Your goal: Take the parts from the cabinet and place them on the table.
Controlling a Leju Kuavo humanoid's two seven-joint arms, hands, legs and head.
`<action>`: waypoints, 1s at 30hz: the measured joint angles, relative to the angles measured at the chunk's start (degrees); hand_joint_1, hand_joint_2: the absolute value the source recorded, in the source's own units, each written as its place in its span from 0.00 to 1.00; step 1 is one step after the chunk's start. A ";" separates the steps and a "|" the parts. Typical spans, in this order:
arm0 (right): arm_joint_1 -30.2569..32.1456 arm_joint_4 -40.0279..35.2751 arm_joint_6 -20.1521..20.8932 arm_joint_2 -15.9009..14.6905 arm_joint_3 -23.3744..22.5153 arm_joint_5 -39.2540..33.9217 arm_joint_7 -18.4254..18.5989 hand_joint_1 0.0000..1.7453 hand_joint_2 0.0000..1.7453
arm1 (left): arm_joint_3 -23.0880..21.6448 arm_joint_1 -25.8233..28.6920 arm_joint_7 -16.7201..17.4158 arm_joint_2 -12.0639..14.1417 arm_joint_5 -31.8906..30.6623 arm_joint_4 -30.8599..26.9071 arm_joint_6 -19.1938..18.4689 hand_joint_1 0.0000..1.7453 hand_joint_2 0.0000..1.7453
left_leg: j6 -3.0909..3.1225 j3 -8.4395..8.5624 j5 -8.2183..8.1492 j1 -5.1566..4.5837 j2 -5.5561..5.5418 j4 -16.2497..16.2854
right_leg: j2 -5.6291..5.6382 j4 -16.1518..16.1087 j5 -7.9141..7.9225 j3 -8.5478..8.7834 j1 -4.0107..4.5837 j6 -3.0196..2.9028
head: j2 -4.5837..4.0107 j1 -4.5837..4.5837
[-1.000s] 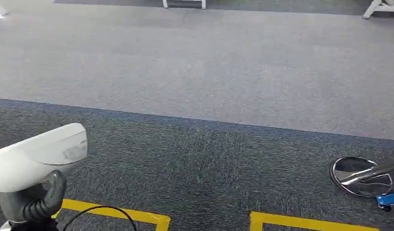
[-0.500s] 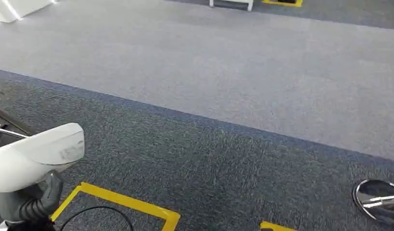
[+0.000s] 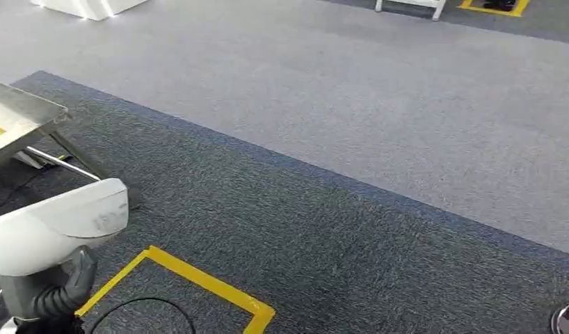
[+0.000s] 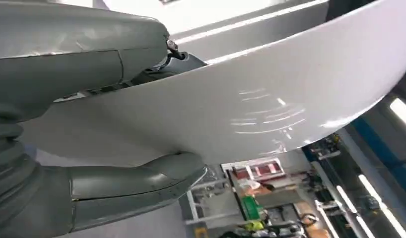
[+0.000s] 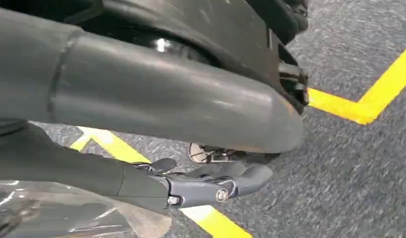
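The left hand [image 3: 49, 292] gripped the white part [image 3: 55, 226] firmly, and carrying it well meant keeping it level toward the table [image 3: 21, 118] (right hand's [image 5: 211, 186] state unclear)

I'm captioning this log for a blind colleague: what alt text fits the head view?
The robot's left hand holds a curved white part over dark grey carpet marked with yellow tape. A metal table corner shows at left.

Even overhead light; slight motion blur; wrist views glary.
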 joint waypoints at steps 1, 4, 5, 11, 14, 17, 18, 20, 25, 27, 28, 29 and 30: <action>0.06 0.00 0.00 0.02 0.02 0.15 0.02 0.00 0.00 | 0.00 -0.19 0.00 0.00 0.00 0.02 0.00 1.00 1.00 | -0.31 -1.63 -2.04 0.10 1.84 3.46 | -0.92 0.00 -0.07 0.14 0.07 -0.21 | 0.00 -0.30; 0.29 0.00 -0.04 -0.02 0.02 0.42 0.07 0.00 0.00 | 0.00 -0.06 0.02 0.00 0.09 0.09 0.00 1.00 1.00 | -0.84 -7.22 -6.33 0.37 3.24 15.01 | -3.70 0.07 -0.49 0.38 0.25 -0.40 | 0.00 -0.32; 0.24 0.00 -0.11 -0.02 0.02 0.46 0.11 0.00 0.00 | 0.00 0.02 0.02 0.00 0.11 0.18 -0.02 1.00 1.00 | -0.90 -6.91 -5.20 0.43 3.33 14.40 | -4.41 0.08 -0.63 0.52 0.25 -0.37 | 0.00 -0.32; -0.07 0.00 -0.30 -0.02 0.28 0.96 0.18 0.00 0.00 | 0.00 -0.01 0.02 0.00 0.09 0.28 0.02 1.00 1.00 | 0.93 1.12 1.75 -0.49 6.64 -2.10 | -7.54 0.18 -1.68 1.76 0.73 0.81 | 0.00 -0.17; -0.35 0.00 -0.46 -0.02 0.59 1.92 0.57 0.00 0.00 | 0.52 0.37 0.00 0.00 0.81 0.28 0.52 1.00 1.00 | 1.89 1.42 2.14 -0.04 4.91 -2.86 | -8.36 -0.11 -2.28 1.97 0.57 1.87 | 0.02 -0.35; -0.65 0.04 -0.70 -0.02 1.12 2.67 0.72 0.00 0.00 | 1.29 0.52 0.00 0.07 2.17 0.26 0.70 1.00 1.00 | 2.65 1.32 2.28 0.12 3.72 -2.90 | -2.86 9.69 -7.56 -2.56 0.49 2.14 | 0.00 0.35; -0.62 0.06 -0.94 -0.02 1.40 2.86 0.74 0.00 0.00 | 1.72 0.56 0.00 0.11 2.60 0.26 0.63 1.00 1.00 | 2.68 1.26 2.28 0.08 3.08 -2.89 | -2.49 14.75 -9.35 -5.21 0.51 2.18 | 0.00 0.42; -0.56 0.09 -1.20 -0.02 1.62 2.99 0.90 0.00 0.00 | 2.54 0.73 0.00 0.17 3.17 0.28 0.06 1.00 1.00 | 2.67 1.30 2.27 0.04 1.61 -2.84 | -2.31 18.48 -9.07 -7.87 0.55 2.14 | 0.00 0.42; -0.80 0.18 -1.86 0.00 1.97 3.54 1.07 0.00 0.00 | 3.98 0.88 0.00 0.24 2.86 0.26 -1.29 1.00 1.00 | 1.92 1.00 1.90 -0.14 -1.92 -2.13 | 2.91 0.34 -0.57 -0.60 0.03 1.45 | 0.00 0.33; -0.96 0.20 -2.03 0.00 2.03 3.63 1.25 0.00 0.00 | 4.53 0.98 0.00 0.20 2.60 0.26 -1.97 1.00 1.00 | 1.09 0.66 2.27 0.29 -3.11 -2.38 | 1.83 0.64 -0.59 -0.07 0.41 1.17 | 0.00 0.33; -0.95 0.20 -2.10 0.00 2.14 3.65 1.33 0.00 0.00 | 4.89 1.16 0.00 0.13 2.54 0.26 -2.21 1.00 1.00 | 0.70 0.64 2.50 0.45 -3.78 -2.57 | 1.16 0.59 -0.47 0.00 0.55 0.87 | 0.00 0.35; -0.95 0.24 -2.16 0.09 2.25 3.67 1.36 0.00 0.00 | 5.07 1.21 0.00 0.15 2.43 0.26 -2.27 1.00 1.00 | 0.41 0.49 2.37 0.40 -4.22 -2.40 | 0.36 0.00 -0.19 0.24 0.05 0.44 | 0.00 0.31; -1.00 0.24 -2.25 0.13 2.27 3.67 1.38 0.00 0.00 | 5.27 1.33 0.00 0.15 2.43 0.24 -2.27 1.00 1.00 | 0.18 0.19 1.58 0.15 -1.07 -1.44 | -0.38 -0.18 -0.09 0.46 0.08 0.15 | 0.00 0.21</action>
